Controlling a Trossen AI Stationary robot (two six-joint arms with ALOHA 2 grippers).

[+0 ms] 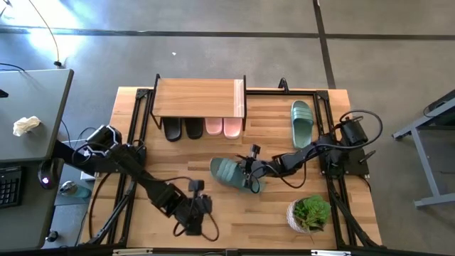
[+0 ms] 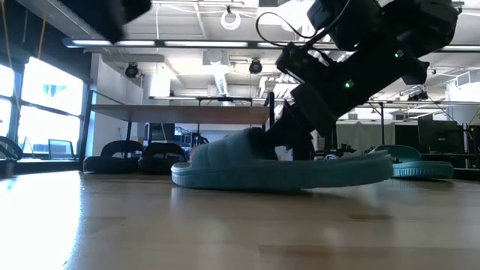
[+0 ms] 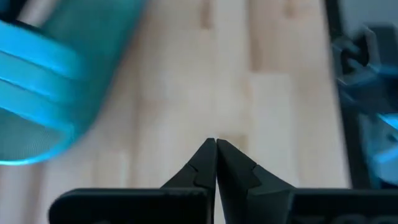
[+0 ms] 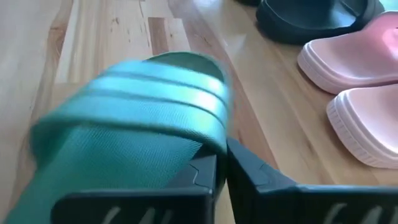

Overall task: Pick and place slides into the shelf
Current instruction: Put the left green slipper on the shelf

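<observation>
Left gripper (image 1: 193, 226): at about 7 o'clock on the table (image 1: 270, 220), fingers (image 3: 208, 163) pressed together on nothing; this arm is moving, well apart from the shelf.

Shelf (image 1: 199, 98): at 12 o'clock, plank top over the black frame. Under it, left to right, sit the black pair (image 1: 183, 129) and the pink pair (image 1: 223, 126), heels poking out toward the table's middle. The stretch beneath the plank looks full from above, so where the green ones fit is my guess only: on top, or beside.

Held green slide (image 1: 233, 173): at the table's centre, lying flat or nearly so in the low view, its long axis running roughly 10 to 4 o'clock. The ribbed strap is toward the end away from the right arm.

Right gripper (image 1: 250, 173): at the slide's 3 o'clock side, fingers (image 4: 255, 180) clenched on the held green slide at the strap edge. This arm is plainly the nearer one. From the grip, the shelf lies toward 11 o'clock.

In the way: the pink pair stands between the grip and the shelf's right half; a straight push would likely bump it.

Second green slide (image 1: 301, 122): at 2 o'clock, lying lengthwise 12 to 6, just beside the right arm's links, untouched.

Potted plant (image 1: 310, 213): at 5 o'clock, clear of the route.
</observation>
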